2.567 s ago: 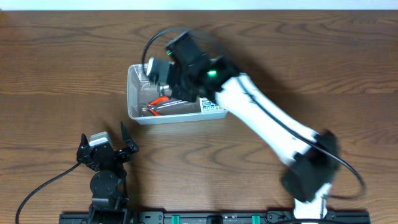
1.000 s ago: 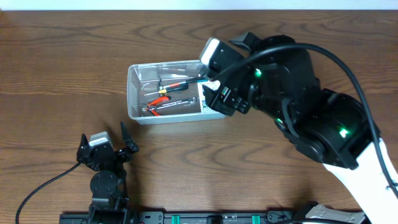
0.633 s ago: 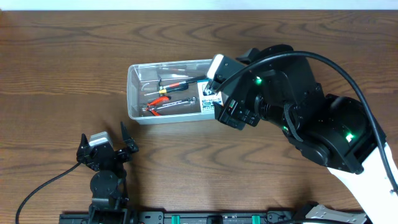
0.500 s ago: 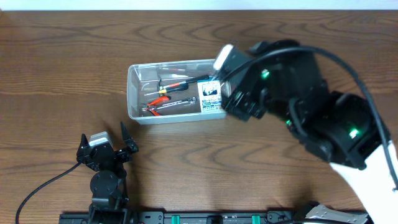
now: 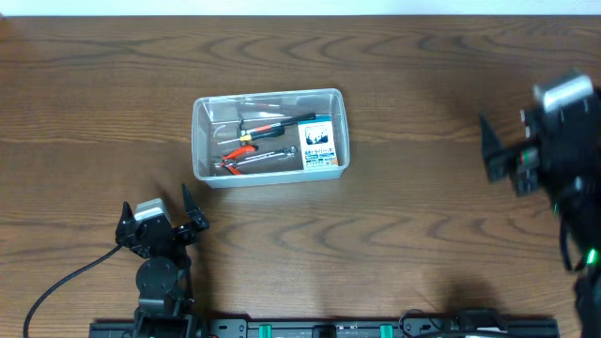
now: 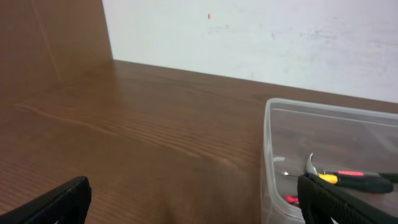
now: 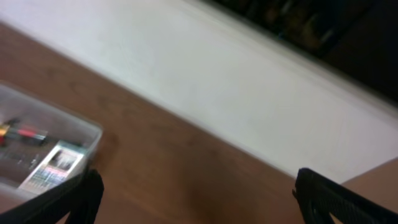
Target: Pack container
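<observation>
The container (image 5: 196, 141) is a clear plastic bin on the brown table, left of centre. Inside lie red-handled pliers (image 5: 240, 151), a black-and-red screwdriver (image 5: 272, 126), a metal wrench (image 5: 268, 161) and, at its right end, a blue-and-white box (image 5: 319, 145). My right gripper (image 5: 490, 155) hangs open and empty far to the right of the bin, fingers pointing toward the far edge. Its wrist view shows the container (image 7: 93, 132) at the far left. My left gripper (image 5: 159, 212) rests open near the front edge, below the bin's left end. The left wrist view shows the container (image 6: 268, 155) ahead right.
A white wall (image 6: 261, 37) runs behind the table's far edge. A black rail (image 5: 310, 329) with the arm bases lines the front edge. Bare wood (image 5: 423, 216) lies between the bin and my right gripper.
My right arm has pulled back from over the container's right end to the far right of the table, uncovering the box in the bin. The left arm has not moved.
</observation>
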{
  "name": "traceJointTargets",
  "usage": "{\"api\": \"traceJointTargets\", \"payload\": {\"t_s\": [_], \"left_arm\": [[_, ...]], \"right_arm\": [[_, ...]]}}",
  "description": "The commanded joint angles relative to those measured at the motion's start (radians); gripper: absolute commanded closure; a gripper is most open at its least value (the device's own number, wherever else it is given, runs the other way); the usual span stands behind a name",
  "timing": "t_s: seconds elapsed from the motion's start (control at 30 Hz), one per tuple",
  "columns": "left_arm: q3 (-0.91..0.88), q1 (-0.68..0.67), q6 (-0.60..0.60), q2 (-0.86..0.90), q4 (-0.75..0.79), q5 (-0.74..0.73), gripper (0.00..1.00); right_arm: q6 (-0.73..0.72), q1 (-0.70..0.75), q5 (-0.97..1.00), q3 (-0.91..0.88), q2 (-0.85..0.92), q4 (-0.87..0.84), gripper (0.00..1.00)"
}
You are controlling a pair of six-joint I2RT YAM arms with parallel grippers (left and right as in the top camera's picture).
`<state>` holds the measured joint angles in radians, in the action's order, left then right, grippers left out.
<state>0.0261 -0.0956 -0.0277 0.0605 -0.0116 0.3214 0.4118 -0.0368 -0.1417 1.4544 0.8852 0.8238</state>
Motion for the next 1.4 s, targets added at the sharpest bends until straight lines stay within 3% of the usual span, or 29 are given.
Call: {"api": "traceJointTargets", "payload": {"t_s": [0.0,0.33,0.57,0.83,1.37], "left_arm": [[-0.022,-0.003,0.001,-0.004,-0.029,0.020,0.02],[-0.022,-0.003,0.001,-0.004,-0.029,0.020,0.02],[-0.022,-0.003,0.001,-0.004,-0.029,0.020,0.02],[-0.022,-0.003,0.001,-0.004,-0.029,0.020,0.02],[-0.022,-0.003,0.001,-0.004,-0.029,0.020,0.02]], "right_arm": [[-0.018,0.011,-0.013,-0.229,-0.132,-0.070,0.01],[-0.031,0.023,-0.039,-0.832,-0.565,-0.142,0.01],[-0.101,0.032,-0.039,-1.101,-0.779,-0.163,0.01],[-0.258,0.032,-0.039,-1.257,-0.876,-0.208,0.01],[-0.262,0.032,-0.039,-1.297,-0.876,-0.210,0.01]]}}
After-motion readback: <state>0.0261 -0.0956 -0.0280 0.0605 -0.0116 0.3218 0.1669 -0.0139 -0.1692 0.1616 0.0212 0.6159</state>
